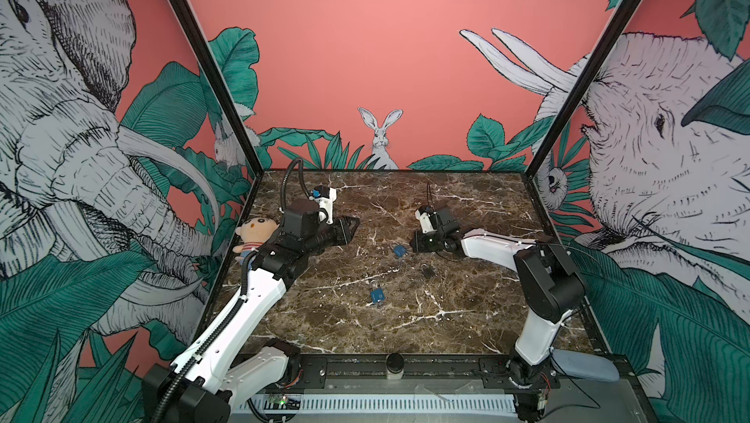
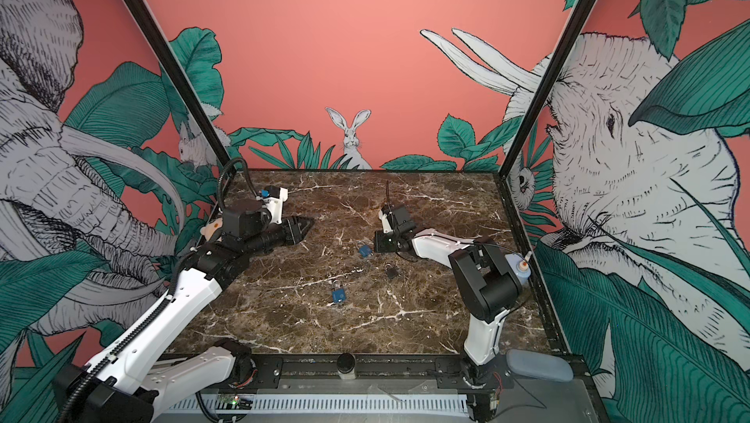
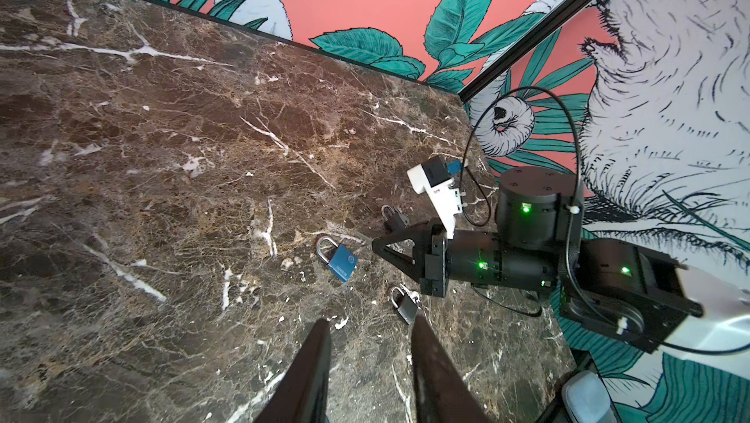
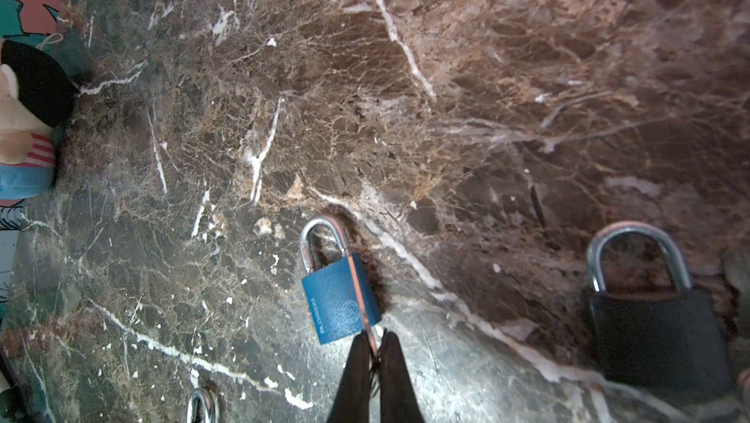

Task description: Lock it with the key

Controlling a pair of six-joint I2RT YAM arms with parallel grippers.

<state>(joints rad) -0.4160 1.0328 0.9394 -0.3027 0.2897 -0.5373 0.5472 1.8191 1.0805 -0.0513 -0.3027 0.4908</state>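
At the middle of the counter (image 1: 446,319), your right tool (image 4: 375,346) is pinched shut on a thin coppery strip, probably the key (image 4: 358,291) seen edge-on. It crosses the blue padlock (image 4: 332,303), which lies flat just beyond the tips. A black padlock (image 1: 427,271) lies near, toward the front edge. Your left tool (image 3: 368,319) hangs well apart, jaws parted and empty.

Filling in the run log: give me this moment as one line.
right gripper: jaws shut on key | key: across face of blue padlock, not inserted | left gripper: jaws open, empty
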